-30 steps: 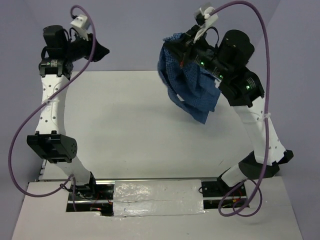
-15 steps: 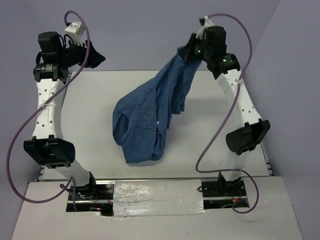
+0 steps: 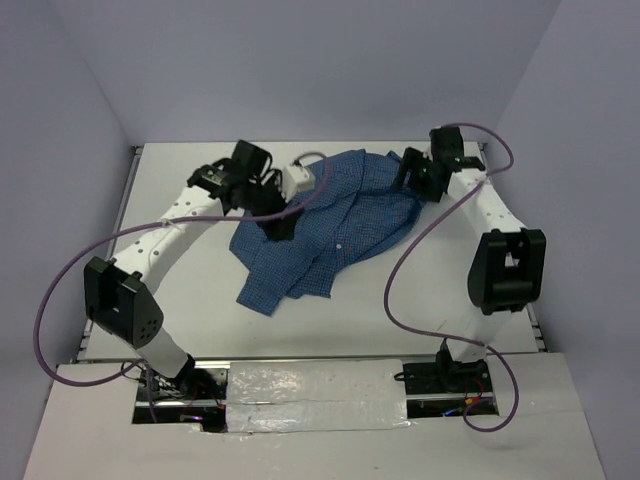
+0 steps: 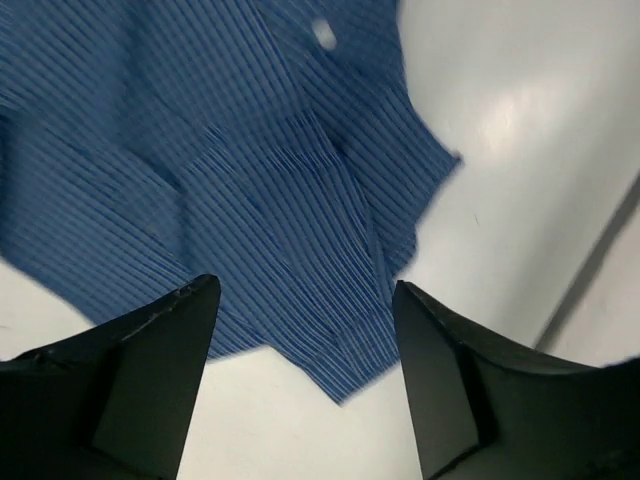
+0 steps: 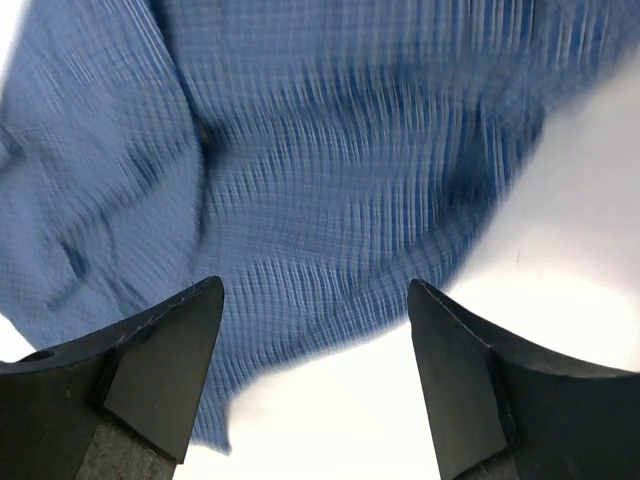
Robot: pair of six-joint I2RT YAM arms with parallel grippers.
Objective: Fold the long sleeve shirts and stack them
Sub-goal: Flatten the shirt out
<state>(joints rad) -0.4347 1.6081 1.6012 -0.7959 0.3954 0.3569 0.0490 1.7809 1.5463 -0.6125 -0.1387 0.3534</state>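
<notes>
The long sleeve shirt, blue and finely checked, lies crumpled in a loose heap on the white table. A white button shows on its front. My left gripper hangs open over the shirt's left side. In the left wrist view its black fingers stand wide apart above a cloth corner, with nothing between them. My right gripper is open at the shirt's far right edge. The right wrist view shows the shirt's rounded edge just beyond its spread fingertips, which hold nothing.
Purple cables loop from both arms over the table. The table's back edge meets the grey wall. A foil-covered strip runs between the arm bases at the near edge.
The right gripper has opened and let go of the shirt, which dropped from hanging onto the table. Both arms came down from high up to the shirt. The left gripper opened wider.
</notes>
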